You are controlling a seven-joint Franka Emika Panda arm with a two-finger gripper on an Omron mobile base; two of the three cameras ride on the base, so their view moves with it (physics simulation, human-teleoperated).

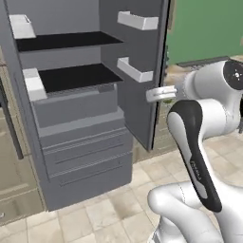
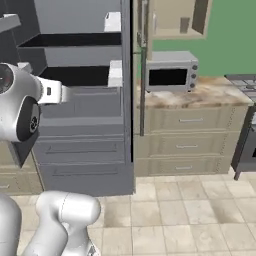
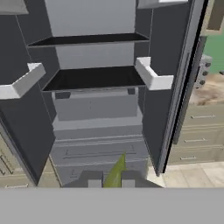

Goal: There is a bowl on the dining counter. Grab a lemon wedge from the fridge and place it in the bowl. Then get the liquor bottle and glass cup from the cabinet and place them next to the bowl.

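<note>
Gripper (image 3: 111,180) clamped on a yellow-green lemon wedge (image 3: 116,171) — likely pointed — before the open fridge (image 3: 94,109).

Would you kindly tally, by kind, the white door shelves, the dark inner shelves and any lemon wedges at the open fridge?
White door shelves: 4
Dark inner shelves: 2
Lemon wedge, pinched in the hand: 1
Total: 7

Glossy white rounded arm (image 1: 209,114) links, dark joint caps, a long black inlay with faint lettering. Two small dark squared fingertips (image 3: 92,178), white link behind them.
</note>
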